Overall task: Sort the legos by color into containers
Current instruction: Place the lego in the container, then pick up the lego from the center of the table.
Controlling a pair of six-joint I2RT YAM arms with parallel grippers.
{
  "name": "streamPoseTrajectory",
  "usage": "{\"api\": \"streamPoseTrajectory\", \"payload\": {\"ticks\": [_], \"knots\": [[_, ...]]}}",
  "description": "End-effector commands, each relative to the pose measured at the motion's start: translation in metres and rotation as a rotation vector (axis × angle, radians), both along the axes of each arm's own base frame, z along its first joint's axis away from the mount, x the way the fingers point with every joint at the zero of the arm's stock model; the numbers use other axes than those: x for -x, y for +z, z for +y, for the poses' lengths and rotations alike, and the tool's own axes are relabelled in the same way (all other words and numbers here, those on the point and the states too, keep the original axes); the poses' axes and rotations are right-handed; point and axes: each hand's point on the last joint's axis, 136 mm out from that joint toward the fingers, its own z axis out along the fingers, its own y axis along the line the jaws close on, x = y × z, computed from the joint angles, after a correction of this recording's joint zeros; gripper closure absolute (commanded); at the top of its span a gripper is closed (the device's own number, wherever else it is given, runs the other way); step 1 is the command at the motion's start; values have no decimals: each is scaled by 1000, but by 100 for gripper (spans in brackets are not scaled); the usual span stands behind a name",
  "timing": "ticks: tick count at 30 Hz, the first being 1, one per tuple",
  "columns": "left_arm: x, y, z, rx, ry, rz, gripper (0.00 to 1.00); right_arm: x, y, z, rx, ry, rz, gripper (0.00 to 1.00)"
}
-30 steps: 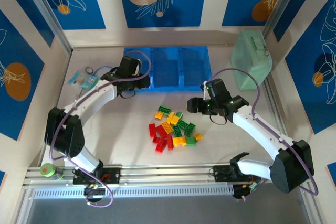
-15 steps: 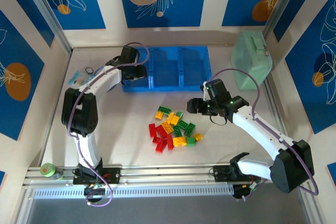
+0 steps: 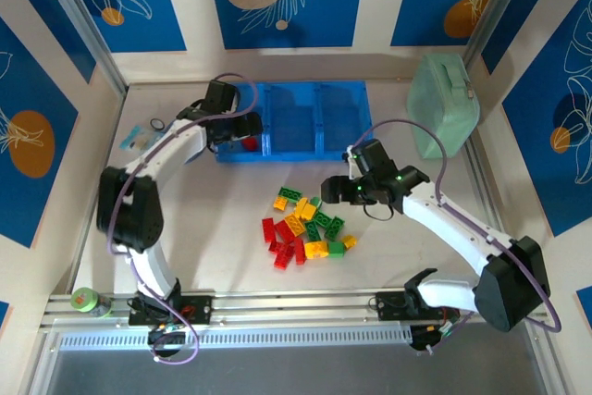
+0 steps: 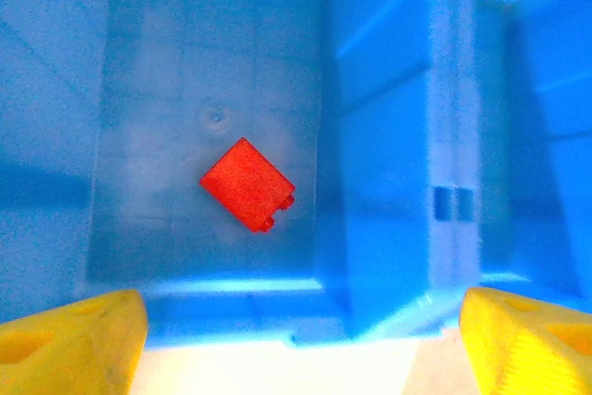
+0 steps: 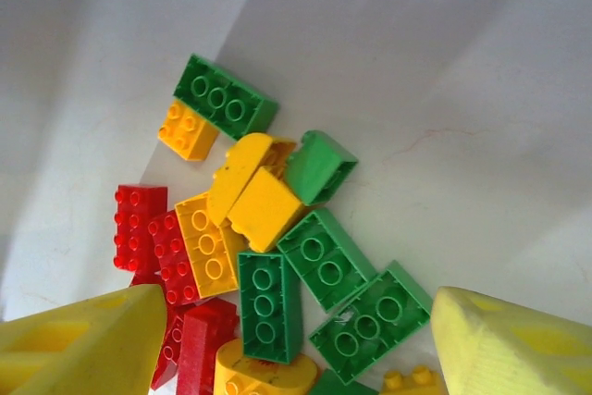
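Our left jaws stand wide apart with nothing between them, hung over the left compartment [image 4: 148, 90] of the tray [image 3: 305, 153]. A red brick [image 4: 246, 184] lies flat and loose on the compartment floor, near the dividing wall. We judge the jaws are spread there so the brick rests free, which makes this the red bin.

Our right jaws are apart too and empty, held well above the pile [image 5: 268, 256] on the worktop [image 3: 213, 228]. One finger sits to each side, likely so they can close on one brick without shoving the rest. Under them green, yellow and red bricks lie heaped, touching and overlapping, with a green brick [image 5: 225, 94] at the far edge.

The pile sits near the tray's front wall, between both arms. Nearly all the sorting remains, by our reckoning.
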Motion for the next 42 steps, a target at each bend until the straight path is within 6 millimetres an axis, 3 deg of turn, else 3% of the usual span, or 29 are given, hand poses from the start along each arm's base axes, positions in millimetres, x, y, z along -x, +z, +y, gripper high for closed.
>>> {"api": "streamPoseTrajectory", "payload": {"ticks": [1,5,6,13,19,26,42], "knots": [[24,37,3,30,-16,-100,15,-1,7,21,21,120,-41,24],[60,37,8,47,-29,-132,16,-7,6,47,57,270,-81,29],[71,34,10,48,-28,-134,16,-11,5,52,78,308,-103,34],[131,10,26,32,-35,-117,17,-32,-10,83,150,501,-104,33],[164,-16,31,76,-23,-80,18,-48,-35,98,185,585,-38,34],[179,-31,29,65,-37,-63,19,-48,-55,104,216,690,-31,35],[181,-44,26,55,-45,-42,19,-57,-90,102,307,788,-49,33]]}}
